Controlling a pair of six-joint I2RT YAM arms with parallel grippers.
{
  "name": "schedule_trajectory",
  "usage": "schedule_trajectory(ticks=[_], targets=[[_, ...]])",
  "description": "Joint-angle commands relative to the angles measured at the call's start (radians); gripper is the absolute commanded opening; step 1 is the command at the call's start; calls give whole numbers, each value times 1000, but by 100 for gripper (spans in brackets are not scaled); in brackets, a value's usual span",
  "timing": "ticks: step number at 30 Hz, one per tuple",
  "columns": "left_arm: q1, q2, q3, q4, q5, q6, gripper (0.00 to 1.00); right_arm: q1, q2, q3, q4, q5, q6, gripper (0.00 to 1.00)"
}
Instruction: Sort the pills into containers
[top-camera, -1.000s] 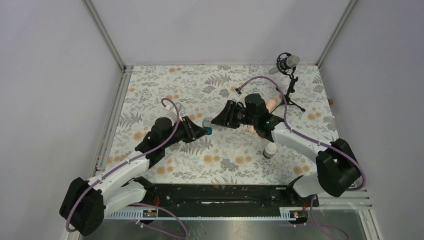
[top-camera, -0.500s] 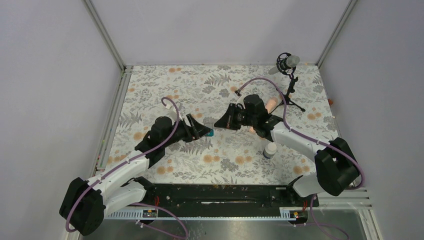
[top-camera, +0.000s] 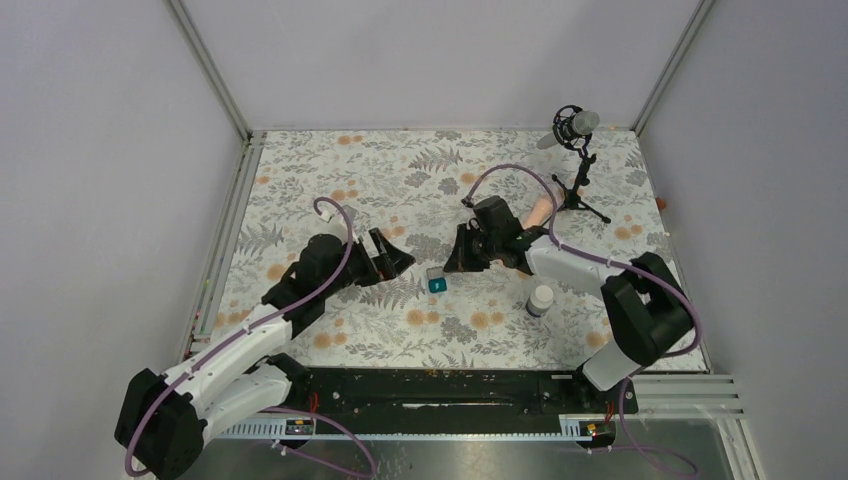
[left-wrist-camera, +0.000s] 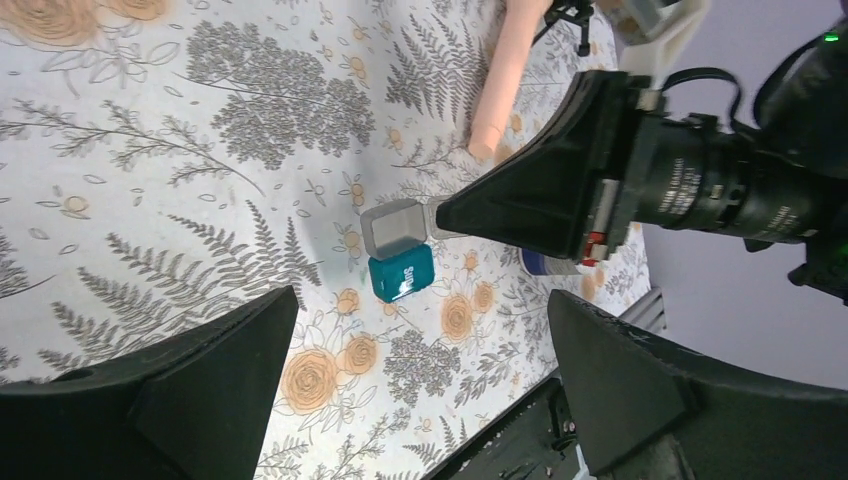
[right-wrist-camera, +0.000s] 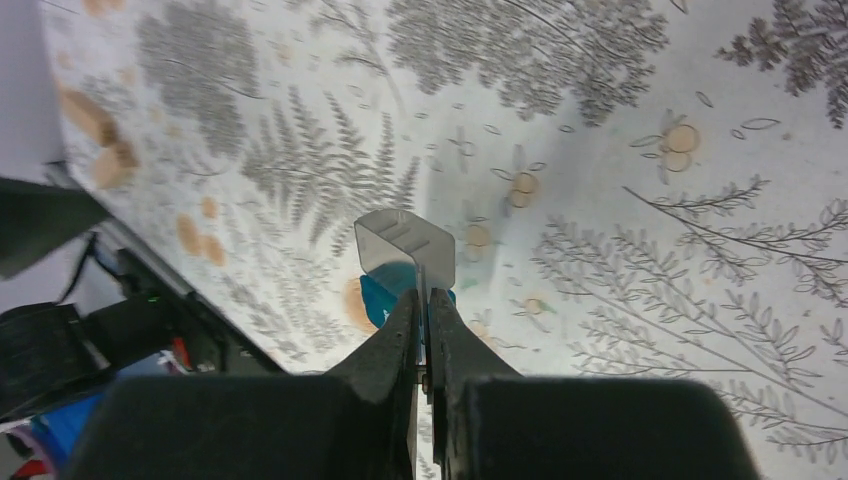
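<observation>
The teal box (top-camera: 436, 281) hangs above the floral table with its clear lid (right-wrist-camera: 405, 245) flipped open. My right gripper (right-wrist-camera: 425, 300) is shut on the edge of that lid, its tips (top-camera: 448, 267) right over the box. In the left wrist view the box (left-wrist-camera: 400, 272) and its grey lid (left-wrist-camera: 395, 228) lie ahead of my left gripper (left-wrist-camera: 423, 300), which stands wide open and apart from the box. The left gripper (top-camera: 402, 256) sits just left of the box. The white bottle (top-camera: 541, 299) stands upright to the right. No pills can be made out.
A black microphone on a tripod (top-camera: 577, 150) stands at the back right. A peach-coloured rod (top-camera: 541, 209) lies behind the right arm. The black base rail (top-camera: 440, 388) runs along the near edge, and the cell's walls close in both sides.
My left gripper opened, let go of the teal box and drew back left. The box now hangs above the table. My right gripper shut on its lid and swung down.
</observation>
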Motion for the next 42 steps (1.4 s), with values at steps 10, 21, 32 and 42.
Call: schedule_trajectory(ticks=[10, 21, 32, 42], targets=[[3, -138, 48, -175, -78, 26, 99, -40, 132, 107, -120, 72, -149, 44], [3, -286, 54, -263, -134, 58, 99, -41, -143, 152, -497, 461, -98, 75], [3, -354, 18, -201, -83, 66, 99, -42, -549, -82, -815, 806, 141, 88], [3, -384, 10, -239, -58, 94, 99, -42, -549, -157, -797, 741, 108, 80]])
